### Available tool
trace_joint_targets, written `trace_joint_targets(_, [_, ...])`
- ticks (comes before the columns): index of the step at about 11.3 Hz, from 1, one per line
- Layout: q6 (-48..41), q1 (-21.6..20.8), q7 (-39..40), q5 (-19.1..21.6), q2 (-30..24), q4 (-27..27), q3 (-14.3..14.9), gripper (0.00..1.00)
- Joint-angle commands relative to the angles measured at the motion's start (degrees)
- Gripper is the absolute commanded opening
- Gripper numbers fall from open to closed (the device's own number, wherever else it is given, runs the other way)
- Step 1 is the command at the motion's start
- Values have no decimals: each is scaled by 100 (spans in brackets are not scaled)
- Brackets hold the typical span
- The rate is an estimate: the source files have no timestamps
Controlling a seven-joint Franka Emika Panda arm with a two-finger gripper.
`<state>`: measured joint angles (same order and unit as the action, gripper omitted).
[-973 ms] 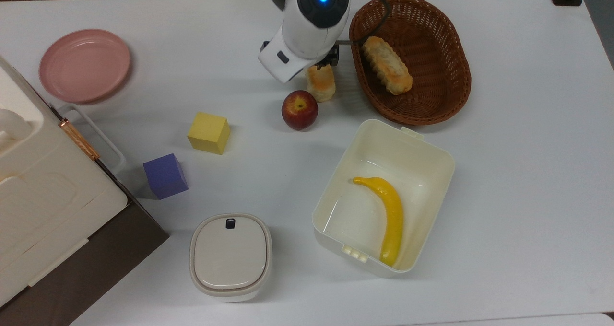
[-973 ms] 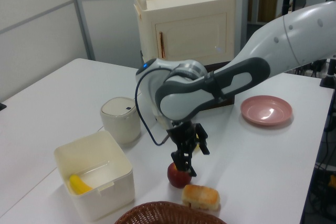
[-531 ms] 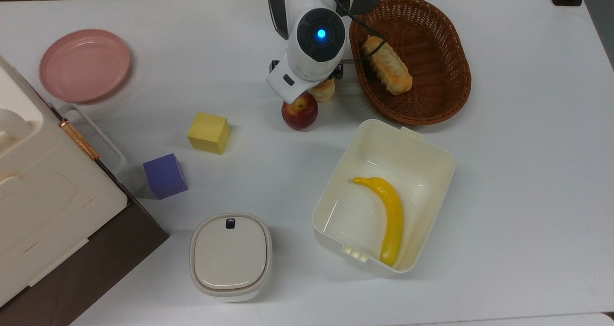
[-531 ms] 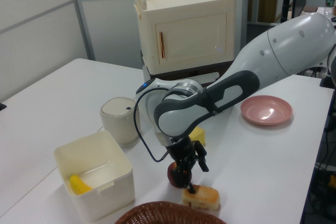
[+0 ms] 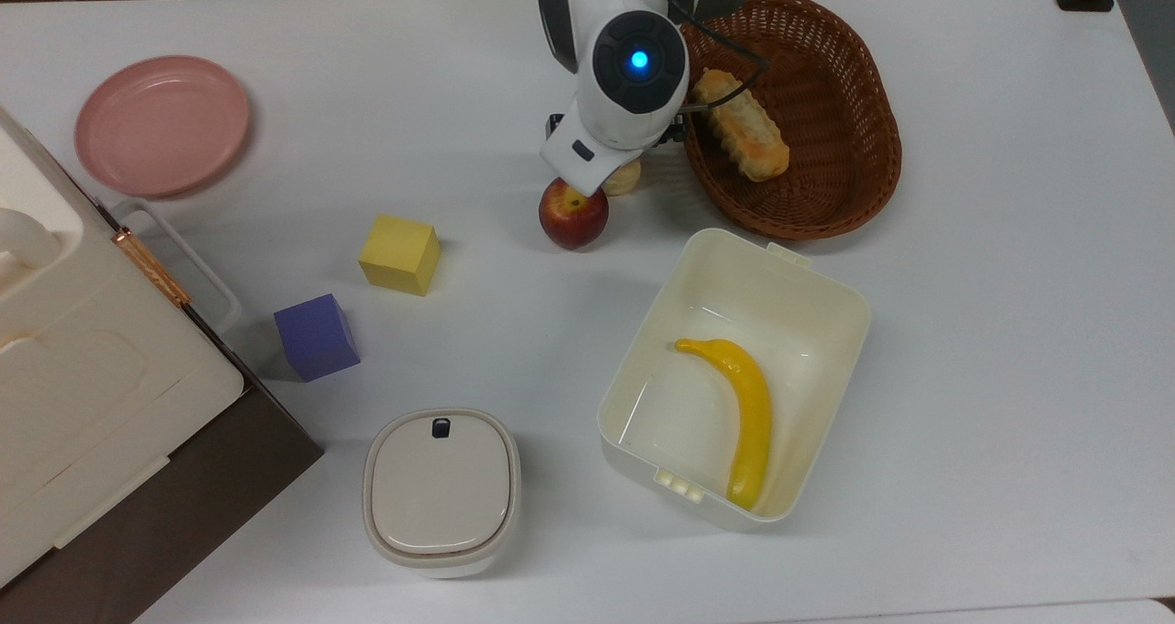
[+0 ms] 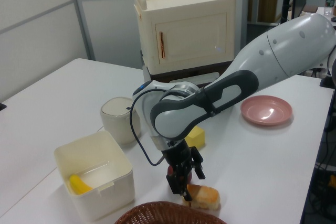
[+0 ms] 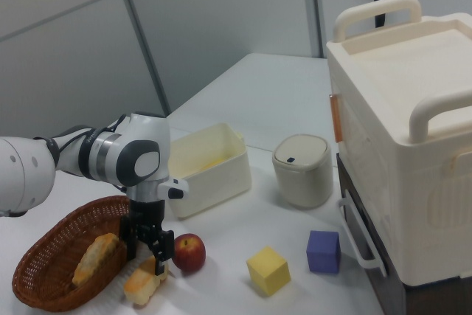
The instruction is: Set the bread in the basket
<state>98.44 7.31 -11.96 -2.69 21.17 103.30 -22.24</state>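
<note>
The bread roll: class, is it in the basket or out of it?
Out. The roll lies on the table beside the basket, under the end effector.

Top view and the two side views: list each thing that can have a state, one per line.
bread: on the table, outside the basket
basket: holds a longer loaf
gripper: open, down at the bread
cream box: open, banana inside
lidded canister: closed
</note>
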Motion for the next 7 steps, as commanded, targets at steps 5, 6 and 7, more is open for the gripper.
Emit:
trace_joint_targets(5, [413, -160, -78, -346, 230, 76, 62, 74])
trace_joint_targets(6, [396, -142, -79, -364, 230, 76, 70, 59])
trace_joint_targets(7, [361, -116, -87, -373, 204, 50, 96, 44])
